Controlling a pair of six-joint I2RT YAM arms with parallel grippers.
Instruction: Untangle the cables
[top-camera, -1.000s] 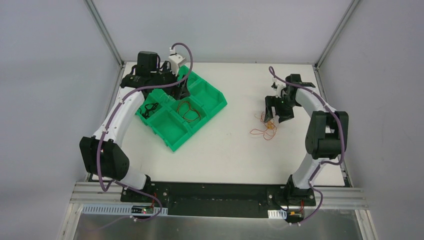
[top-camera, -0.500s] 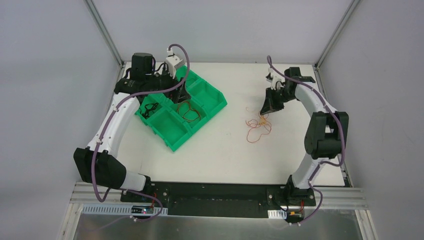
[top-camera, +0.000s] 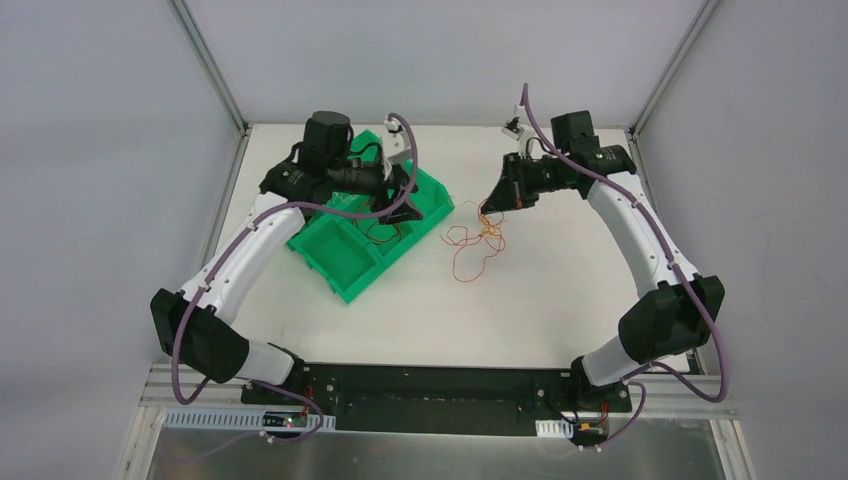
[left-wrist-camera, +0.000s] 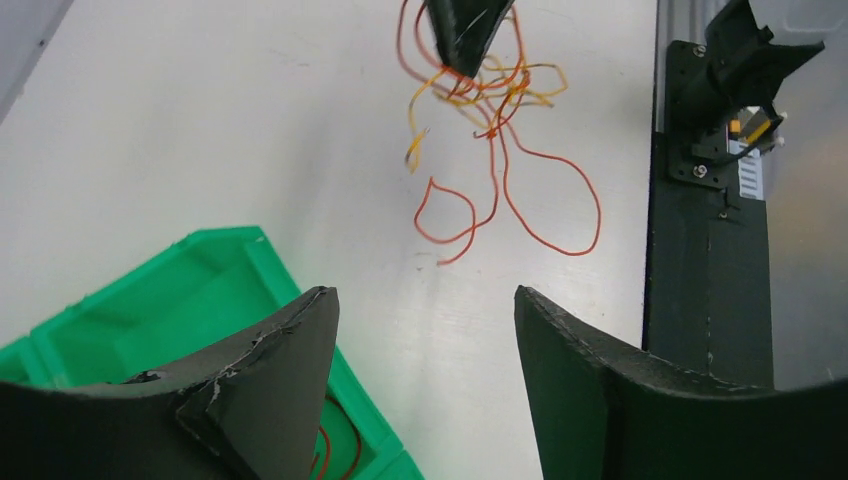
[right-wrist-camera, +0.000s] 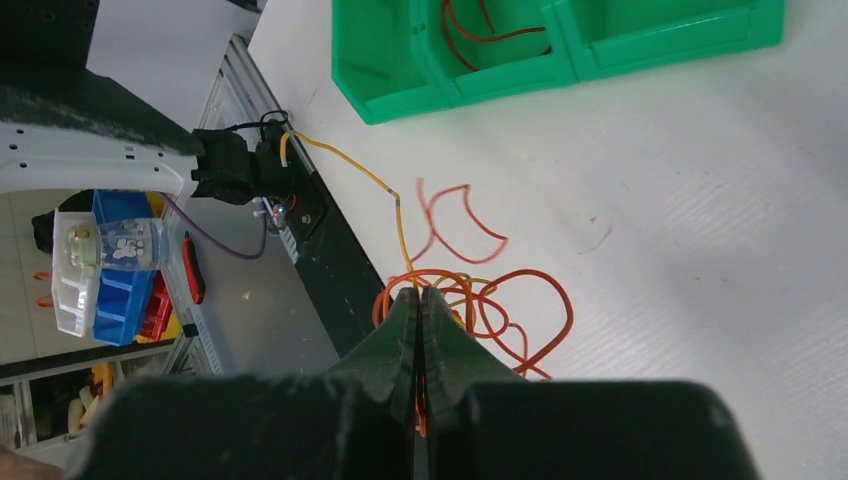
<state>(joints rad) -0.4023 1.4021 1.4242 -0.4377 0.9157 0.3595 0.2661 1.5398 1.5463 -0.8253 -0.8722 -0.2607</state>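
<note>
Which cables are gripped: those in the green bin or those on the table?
The red-orange tangle on the table: the right gripper is shut on it. The bin's cable lies ungripped.

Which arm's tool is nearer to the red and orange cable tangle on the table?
Right. The right tool is shut on the top of the cables; the left tool hangs open over the green bin, apart from them.
</note>
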